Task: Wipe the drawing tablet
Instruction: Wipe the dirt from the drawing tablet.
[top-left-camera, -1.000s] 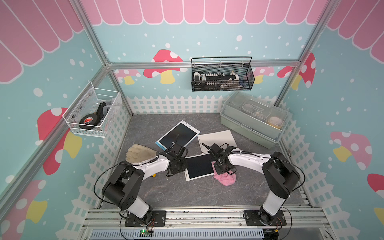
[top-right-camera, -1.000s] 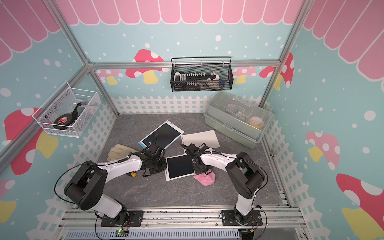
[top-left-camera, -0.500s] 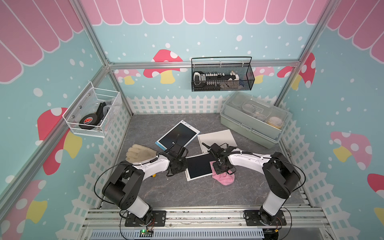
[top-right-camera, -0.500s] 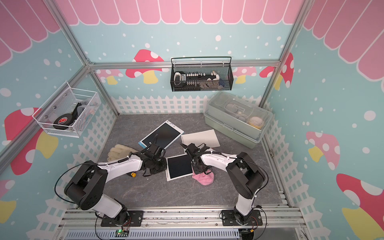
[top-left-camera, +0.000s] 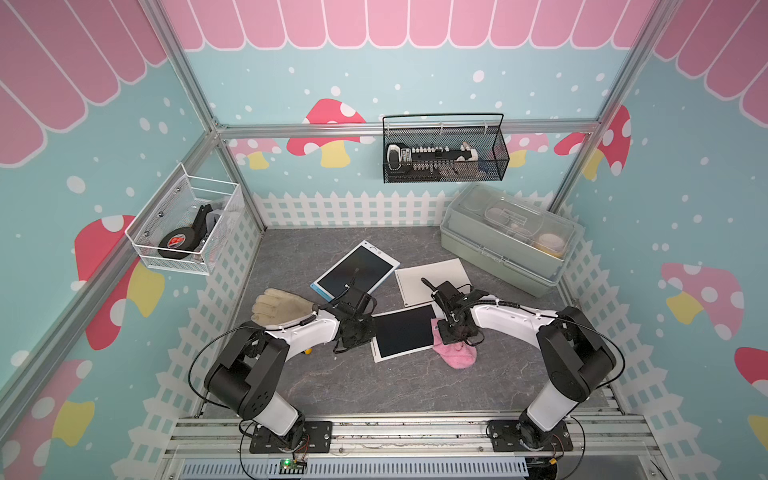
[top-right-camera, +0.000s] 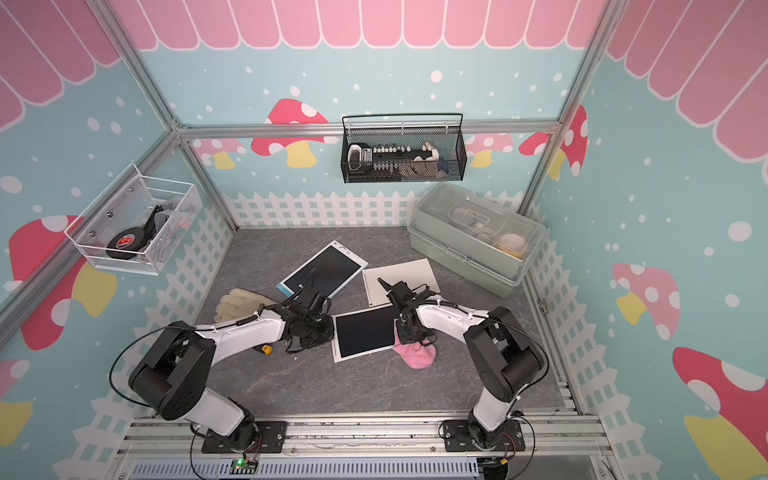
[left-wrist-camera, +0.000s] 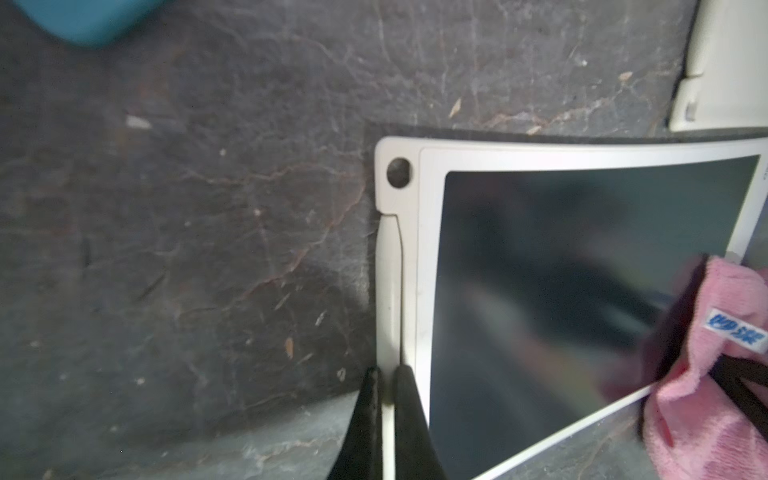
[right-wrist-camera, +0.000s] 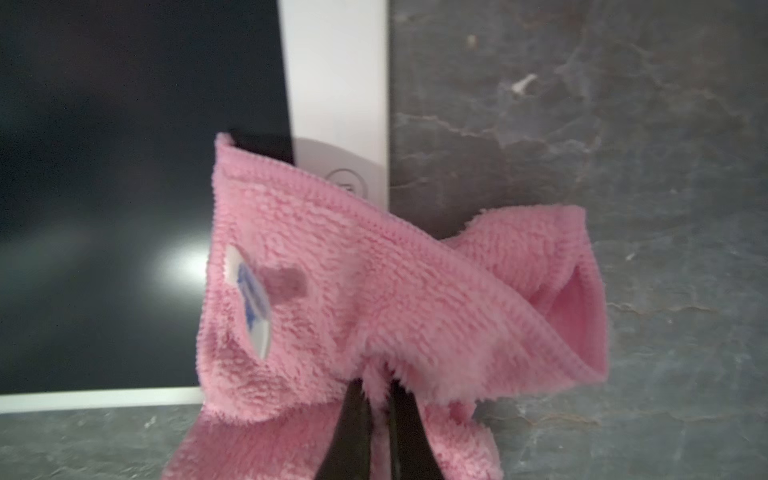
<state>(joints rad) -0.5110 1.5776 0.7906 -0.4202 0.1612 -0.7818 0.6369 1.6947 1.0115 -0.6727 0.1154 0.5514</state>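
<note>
Mid-wipe. Pinching the drawing tablet (top-left-camera: 405, 332) by its side with left tool (left-wrist-camera: 386, 382), squeezing pink cloth (right-wrist-camera: 353, 291) in right tool (right-wrist-camera: 380, 386). Next, likely: rub across dark screen (left-wrist-camera: 540, 291).

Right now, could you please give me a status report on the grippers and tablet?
Left gripper shut on edge of drawing tablet. Right gripper shut on pink cloth, cloth over tablet's corner. White board close behind.

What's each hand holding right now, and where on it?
Left hand pinches the drawing tablet by its white side rim. Right hand grips the pink cloth at a bunched fold near its middle.
</note>
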